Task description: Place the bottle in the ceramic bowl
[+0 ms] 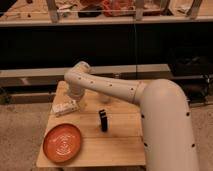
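Note:
The cream-coloured bottle point(65, 107) lies on its side at the left edge of the small wooden table point(117, 145). The orange-red ceramic bowl point(62, 142) sits on the table's front left corner, below the bottle. My white arm reaches from the right across the table and bends down beside the bottle. The gripper point(77, 103) is at the bottle's right end, mostly hidden behind the arm's elbow.
A black upright block point(103, 120) stands in the middle of the table. A translucent cup point(105, 97) stands behind it, partly hidden by the arm. A dark shelf unit with cluttered items runs along the back.

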